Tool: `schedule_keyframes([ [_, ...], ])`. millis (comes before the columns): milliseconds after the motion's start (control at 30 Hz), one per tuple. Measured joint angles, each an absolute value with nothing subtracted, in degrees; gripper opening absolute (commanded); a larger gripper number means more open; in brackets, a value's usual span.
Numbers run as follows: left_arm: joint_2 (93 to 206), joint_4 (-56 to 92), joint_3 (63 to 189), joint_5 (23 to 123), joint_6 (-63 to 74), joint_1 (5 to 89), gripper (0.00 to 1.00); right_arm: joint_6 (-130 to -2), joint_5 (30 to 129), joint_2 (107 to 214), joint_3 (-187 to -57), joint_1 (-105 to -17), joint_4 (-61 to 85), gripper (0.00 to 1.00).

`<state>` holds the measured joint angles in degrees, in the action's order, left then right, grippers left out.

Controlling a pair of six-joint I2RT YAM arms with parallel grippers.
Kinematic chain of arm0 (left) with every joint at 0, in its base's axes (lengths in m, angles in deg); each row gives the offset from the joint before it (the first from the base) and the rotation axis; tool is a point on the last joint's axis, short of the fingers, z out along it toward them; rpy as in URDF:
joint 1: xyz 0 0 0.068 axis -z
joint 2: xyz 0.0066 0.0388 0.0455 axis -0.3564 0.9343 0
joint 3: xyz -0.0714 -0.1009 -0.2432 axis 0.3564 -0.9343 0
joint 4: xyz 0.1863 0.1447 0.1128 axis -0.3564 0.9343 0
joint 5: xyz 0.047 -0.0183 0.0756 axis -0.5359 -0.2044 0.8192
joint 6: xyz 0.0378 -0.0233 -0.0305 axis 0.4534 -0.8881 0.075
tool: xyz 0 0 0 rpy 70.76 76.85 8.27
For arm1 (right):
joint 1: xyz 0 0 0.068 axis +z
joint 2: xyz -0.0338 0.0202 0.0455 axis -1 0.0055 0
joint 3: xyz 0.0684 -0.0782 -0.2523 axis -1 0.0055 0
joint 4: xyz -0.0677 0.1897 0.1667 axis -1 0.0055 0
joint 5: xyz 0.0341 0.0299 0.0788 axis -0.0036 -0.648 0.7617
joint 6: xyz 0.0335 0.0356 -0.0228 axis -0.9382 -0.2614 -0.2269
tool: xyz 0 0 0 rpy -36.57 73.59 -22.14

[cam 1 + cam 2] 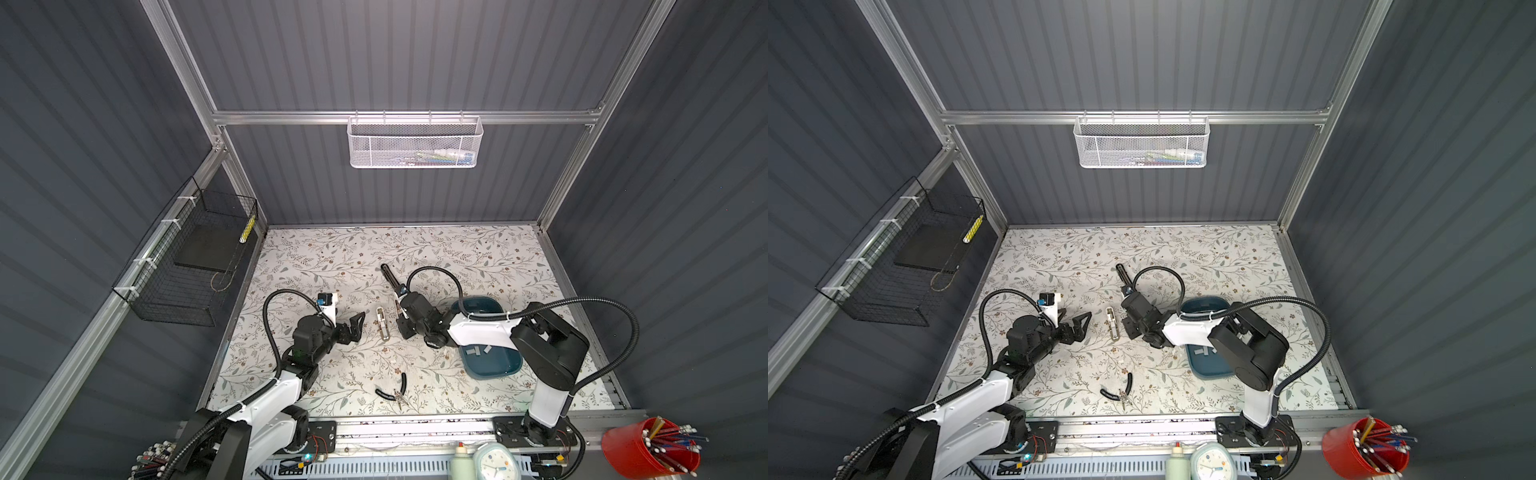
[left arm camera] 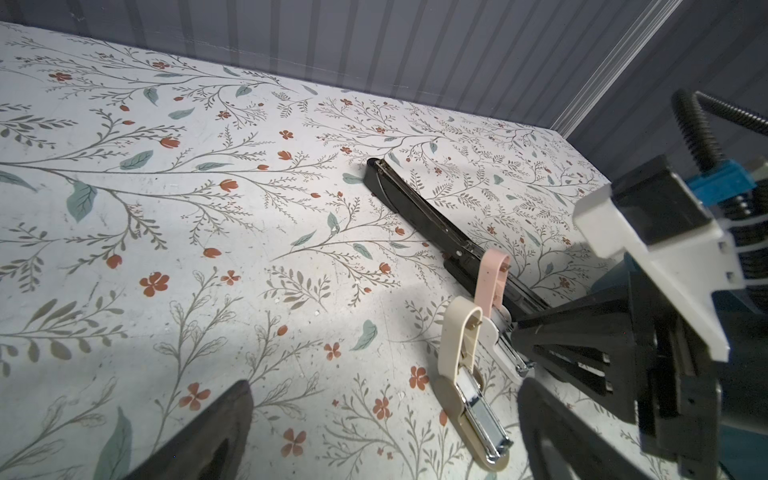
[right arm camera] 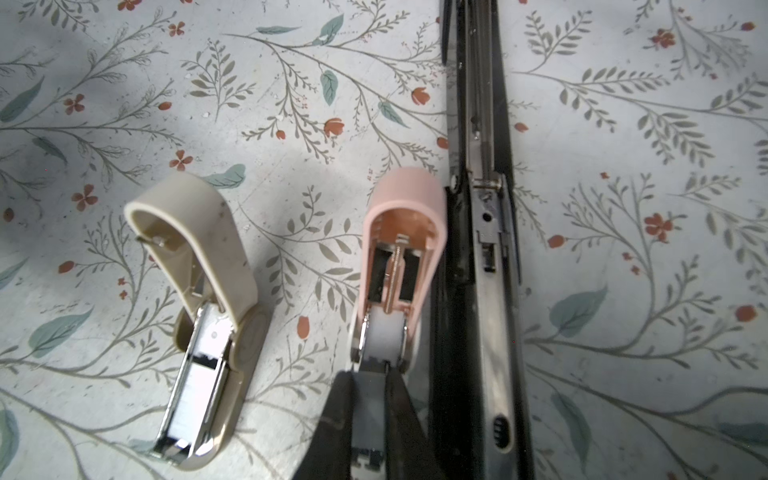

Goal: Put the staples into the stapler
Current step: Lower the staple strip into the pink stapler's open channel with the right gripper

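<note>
A long black stapler (image 1: 390, 278) (image 3: 478, 124) lies open on the flowered table. Beside it stands a small pink stapler (image 3: 405, 199) (image 2: 492, 278) with its lid up, and further over an open beige stapler (image 1: 382, 324) (image 3: 199, 249). My right gripper (image 3: 372, 374) (image 1: 401, 320) is shut on a grey strip of staples (image 3: 370, 415), its tips right at the pink stapler's metal channel. More staples (image 1: 473, 352) lie in the blue tray (image 1: 494, 365). My left gripper (image 1: 357, 326) (image 2: 386, 384) is open and empty, just left of the beige stapler.
Black-handled pliers (image 1: 395, 390) lie near the front of the table. The right arm reaches over the blue tray. A black wire basket (image 1: 187, 266) hangs on the left wall, a white mesh basket (image 1: 415, 143) on the back rail.
</note>
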<state>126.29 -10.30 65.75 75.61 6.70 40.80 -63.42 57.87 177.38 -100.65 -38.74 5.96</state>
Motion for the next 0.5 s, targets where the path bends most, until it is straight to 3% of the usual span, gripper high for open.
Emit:
schedule_keyframes([
  [500, 126.29, -10.28, 65.75, 75.61, 6.70, 40.80, 0.99, -67.29, 57.76, 177.18, -98.90, -38.74, 4.34, 0.05],
])
